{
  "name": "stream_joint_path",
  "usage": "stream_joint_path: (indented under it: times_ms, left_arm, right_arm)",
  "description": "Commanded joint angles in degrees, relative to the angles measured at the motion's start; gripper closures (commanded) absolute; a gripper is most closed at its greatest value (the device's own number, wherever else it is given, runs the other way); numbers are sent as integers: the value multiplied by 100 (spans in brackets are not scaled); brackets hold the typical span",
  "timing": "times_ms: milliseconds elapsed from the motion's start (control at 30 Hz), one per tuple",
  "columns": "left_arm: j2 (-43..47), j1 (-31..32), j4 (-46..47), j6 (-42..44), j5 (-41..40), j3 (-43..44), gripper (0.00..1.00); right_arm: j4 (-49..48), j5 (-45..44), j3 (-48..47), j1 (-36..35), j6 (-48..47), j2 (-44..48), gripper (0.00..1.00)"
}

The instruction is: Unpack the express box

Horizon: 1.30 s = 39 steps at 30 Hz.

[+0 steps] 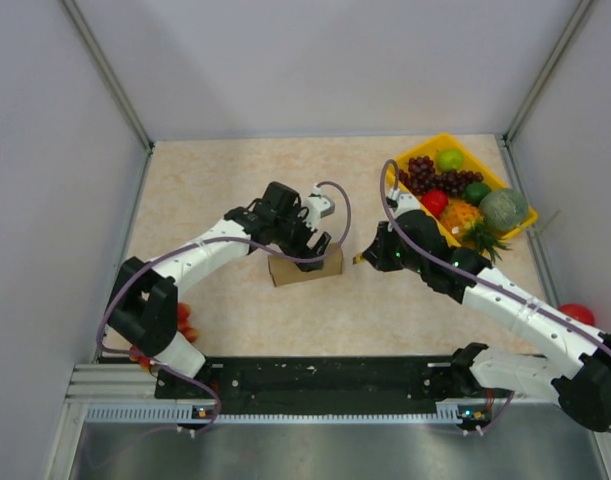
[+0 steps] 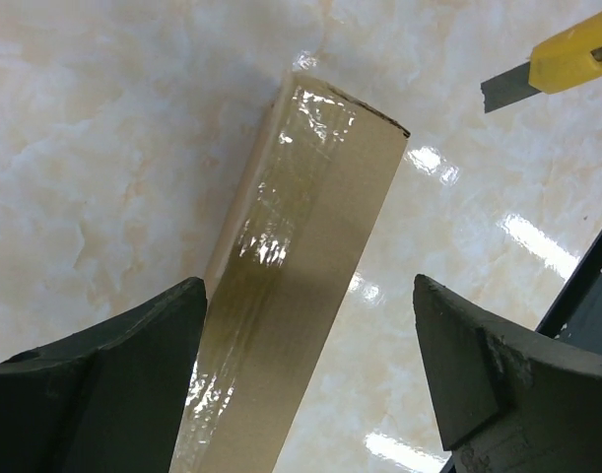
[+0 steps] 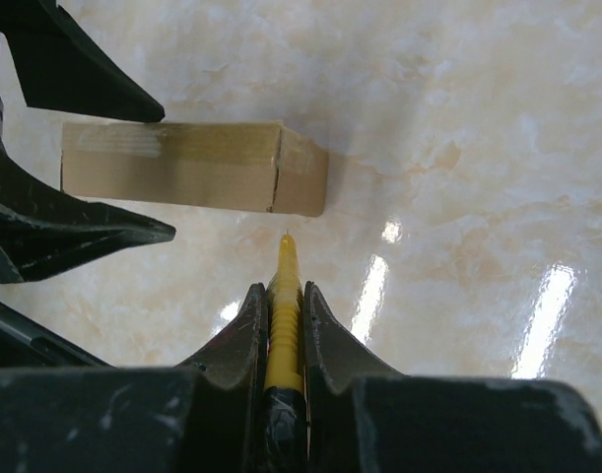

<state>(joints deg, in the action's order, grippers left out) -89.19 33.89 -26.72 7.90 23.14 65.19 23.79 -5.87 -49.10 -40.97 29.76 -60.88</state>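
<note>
Right wrist view shows our right gripper [image 3: 281,325] clamped on the yellow cutter [image 3: 282,305]; left gripper [image 2: 305,374] gapes astride the express box [image 2: 301,296], so we should pin it before slicing the tape.

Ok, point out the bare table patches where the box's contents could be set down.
Bare tabletop: the far-left stretch behind the express box and left gripper, and the near strip between box and arm bases. Crowded: the right, with the yellow fruit tray, the right gripper shut on the yellow utility knife.
</note>
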Motion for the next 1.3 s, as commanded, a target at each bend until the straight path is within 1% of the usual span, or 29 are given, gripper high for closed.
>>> stream_joint_path:
  times_ms: [0, 167, 300, 400, 433, 533, 567, 667, 733, 800, 967, 1033, 1100, 1267]
  left_arm:
    - [-195, 179, -307, 528, -18, 275, 10]
    - [-459, 364, -281, 651, -485, 275, 10]
    - [-617, 443, -158, 713, -740, 275, 11]
    - [-644, 522, -62, 862, -802, 205, 19]
    - [-644, 540, 26, 949, -837, 126, 25]
    - [-617, 584, 123, 1160, -872, -40, 37]
    - [-617, 584, 149, 1205, -907, -67, 44]
    - [-565, 662, 246, 1398, -1118, -243, 52]
    - [-451, 803, 360, 1529, -1504, -444, 55]
    - [-311, 882, 518, 1591, -1706, -577, 57]
    - [-108, 935, 694, 1785, -1892, -894, 58]
    - [-90, 962, 651, 1776, -1848, -911, 59]
    - [-116, 962, 633, 1750, -1821, -911, 59]
    - [-169, 970, 545, 1680, -1725, -903, 60]
  right_arm:
    - [-50, 86, 23, 89, 144, 33, 100]
    - [-85, 51, -29, 142, 170, -108, 100]
    - [-339, 77, 40, 177, 267, -117, 100]
    - [-638, 86, 233, 203, 346, -56, 100]
    - [-900, 86, 295, 221, 433, -38, 100]
    - [-1419, 51, 533, 300, 627, 15, 100]
    - [-1499, 42, 577, 318, 662, 15, 100]
    - [-1755, 16, 665, 414, 759, 15, 100]
    - [-1834, 7, 709, 440, 760, 76, 100]
    - [-1975, 33, 770, 485, 716, 129, 100]
    - [-2282, 349, 937, 713, 628, 165, 100]
    - [-2335, 516, 964, 775, 593, 103, 100]
    - [-2607, 726, 964, 827, 531, -19, 100]
    - [-2713, 868, 894, 854, 452, -143, 100]
